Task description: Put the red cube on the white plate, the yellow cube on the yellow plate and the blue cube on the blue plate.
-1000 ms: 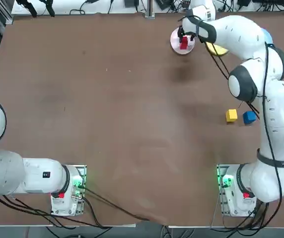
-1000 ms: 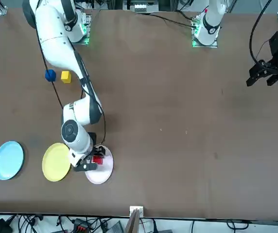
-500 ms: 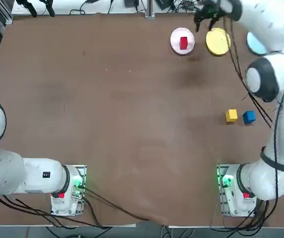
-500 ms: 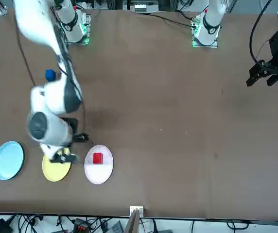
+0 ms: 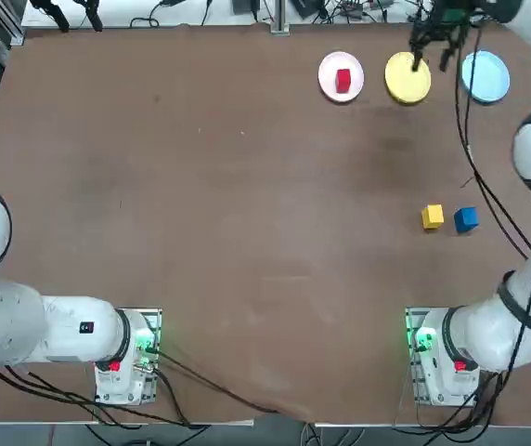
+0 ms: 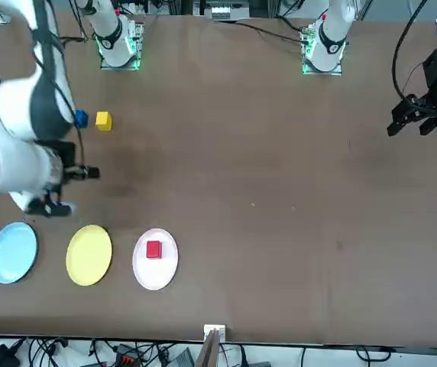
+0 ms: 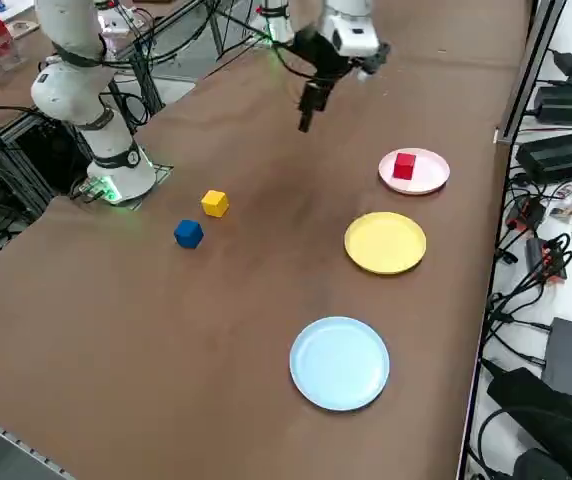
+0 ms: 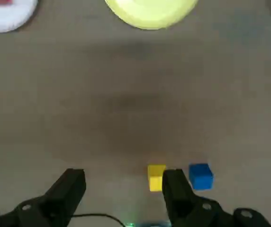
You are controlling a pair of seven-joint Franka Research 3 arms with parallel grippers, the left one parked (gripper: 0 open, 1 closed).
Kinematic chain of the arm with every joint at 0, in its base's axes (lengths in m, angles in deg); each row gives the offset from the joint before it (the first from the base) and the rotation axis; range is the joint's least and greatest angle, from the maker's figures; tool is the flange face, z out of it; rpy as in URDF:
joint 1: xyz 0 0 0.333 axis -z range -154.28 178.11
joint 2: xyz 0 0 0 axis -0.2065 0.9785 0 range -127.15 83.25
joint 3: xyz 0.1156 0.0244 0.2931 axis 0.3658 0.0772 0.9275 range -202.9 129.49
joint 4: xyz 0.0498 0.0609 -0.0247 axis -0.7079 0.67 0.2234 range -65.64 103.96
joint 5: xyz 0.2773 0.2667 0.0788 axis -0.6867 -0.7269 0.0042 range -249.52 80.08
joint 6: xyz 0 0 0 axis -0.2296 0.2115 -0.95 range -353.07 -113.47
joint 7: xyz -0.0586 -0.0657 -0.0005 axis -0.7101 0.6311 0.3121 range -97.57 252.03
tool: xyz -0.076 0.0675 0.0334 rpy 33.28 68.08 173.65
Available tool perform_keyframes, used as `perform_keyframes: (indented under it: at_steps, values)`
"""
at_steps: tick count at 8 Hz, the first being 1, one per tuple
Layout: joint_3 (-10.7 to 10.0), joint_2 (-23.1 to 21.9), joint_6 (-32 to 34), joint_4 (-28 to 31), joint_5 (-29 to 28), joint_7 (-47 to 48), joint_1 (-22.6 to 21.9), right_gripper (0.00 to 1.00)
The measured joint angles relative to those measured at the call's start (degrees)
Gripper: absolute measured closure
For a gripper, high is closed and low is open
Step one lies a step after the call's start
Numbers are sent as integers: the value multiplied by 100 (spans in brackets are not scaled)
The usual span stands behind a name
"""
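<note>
The red cube (image 5: 343, 81) (image 6: 153, 249) (image 7: 404, 165) rests on the white plate (image 5: 327, 72) (image 6: 165, 269) (image 7: 432, 175). Beside it lie the yellow plate (image 5: 407, 78) (image 6: 89, 254) (image 7: 385, 242) (image 8: 149, 12) and the blue plate (image 5: 485, 76) (image 6: 12, 252) (image 7: 340, 362), both bare. The yellow cube (image 5: 433, 216) (image 6: 103, 121) (image 7: 215, 203) (image 8: 156, 177) and blue cube (image 5: 466, 219) (image 6: 81, 118) (image 7: 188, 234) (image 8: 201, 176) sit side by side on the table, nearer the robot. My right gripper (image 6: 72, 191) (image 7: 311, 105) (image 8: 122, 184) hangs open and empty, raised high over the table between the plates and the two cubes.
The three plates form a row along the far table edge (image 5: 275, 28). Cables and power bricks (image 7: 566, 150) lie just past that edge. The right arm's base (image 5: 442, 358) stands at the near edge.
The right gripper has left the red cube on the white plate, risen, and swung past the yellow plate toward the blue plate's side. The cubes on the table have not moved.
</note>
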Motion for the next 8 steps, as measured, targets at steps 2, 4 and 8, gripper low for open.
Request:
perform_keyframes:
  at_steps: [2, 4, 8]
  values:
    - [-36, -922, -749, 1627, 59, -226, 205, 1]
    - [-44, -1611, -1304, 3016, 63, -361, 317, 2]
    - [-44, -1766, -1759, 4115, 63, -367, 502, 3]
